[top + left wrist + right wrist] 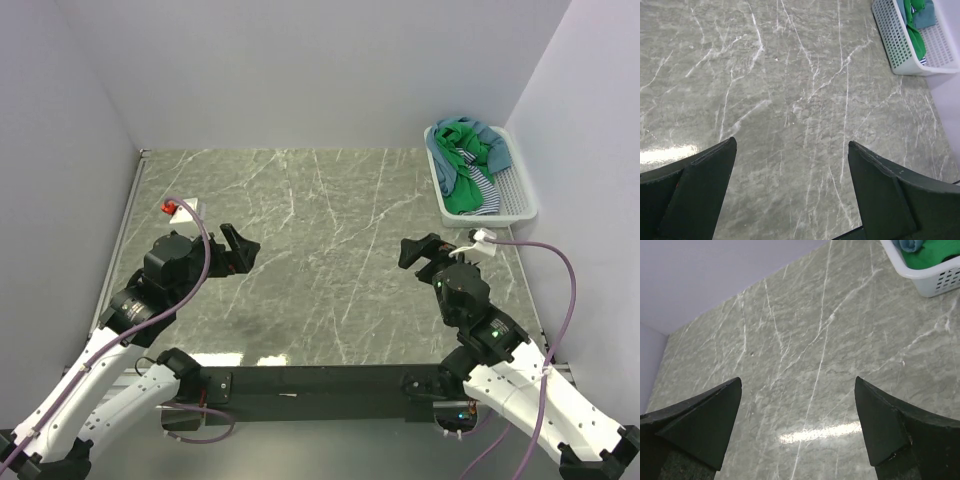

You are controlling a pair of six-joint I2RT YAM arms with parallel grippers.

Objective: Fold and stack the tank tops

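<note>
Both hands, left hand (pixel 240 250) and right hand (pixel 418 250), hover spread apart, gripping nothing. Reach the right one into the basket (pixel 522 195) (far corner), pinching only the green top (pixel 462 165).

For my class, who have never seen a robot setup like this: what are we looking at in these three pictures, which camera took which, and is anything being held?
Two robot arms are bolted at the near edge of a marbled table. The overhead picture comes from a fixed camera above and behind them. The other two come from cameras on each wrist; the dark wedges at the bottom are that arm's own fingers.

The left tool and the right tool are both open and hold nothing, over bare table.

In the far right corner stands a white mesh basket. The tank tops lie bunched in it: a green one, a teal-blue one and a striped one. No folding has begun. The small red-and-white thing at the left is the left arm's wrist camera.
</note>
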